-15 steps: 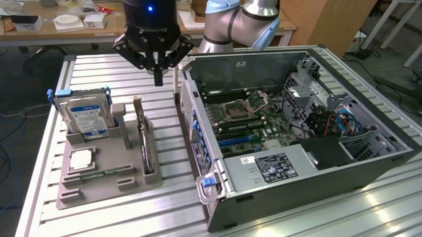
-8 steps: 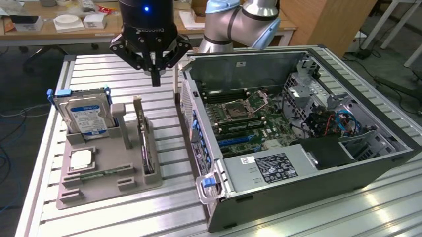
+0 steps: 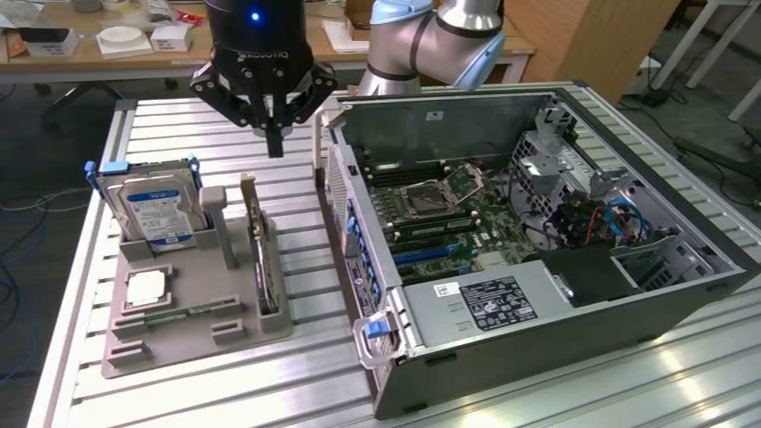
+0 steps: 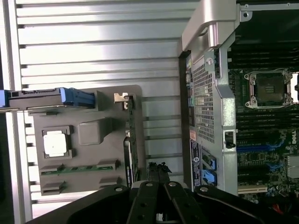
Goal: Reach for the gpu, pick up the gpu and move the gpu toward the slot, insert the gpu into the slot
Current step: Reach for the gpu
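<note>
At the exterior view's left, 1 hard drive is being supported upright in a gray holder. Near it, toward the right, the gpu is being held on 1 long edge in a slit of the same holder, with nothing touching it. Above and beyond the card, the gripper is being held fully closed over the table, with nothing gripped. Farther right, the open computer case is being seen lying well apart from the card. The card is being judged light, thin, stiff and fragile. It is best taken across its thickness along the exposed upper edge, with the small components avoided and no bending applied.
</note>
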Controlling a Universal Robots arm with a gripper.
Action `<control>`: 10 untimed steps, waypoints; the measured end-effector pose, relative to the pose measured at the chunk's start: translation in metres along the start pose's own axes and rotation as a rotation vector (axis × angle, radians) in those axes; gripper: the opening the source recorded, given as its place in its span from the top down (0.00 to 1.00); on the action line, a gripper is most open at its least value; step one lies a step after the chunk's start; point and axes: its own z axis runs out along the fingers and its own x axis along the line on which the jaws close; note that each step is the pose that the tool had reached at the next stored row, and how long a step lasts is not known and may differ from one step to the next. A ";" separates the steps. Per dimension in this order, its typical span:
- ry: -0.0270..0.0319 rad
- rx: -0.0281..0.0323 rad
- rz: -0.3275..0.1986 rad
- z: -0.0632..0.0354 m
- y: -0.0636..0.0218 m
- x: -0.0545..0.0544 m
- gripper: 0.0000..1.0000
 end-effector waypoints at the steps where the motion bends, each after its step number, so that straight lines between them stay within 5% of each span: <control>1: 0.0000 0.0000 0.000 0.0000 -0.0001 0.001 0.90; 10: 0.0000 0.0000 0.000 -0.0003 -0.0020 0.008 0.90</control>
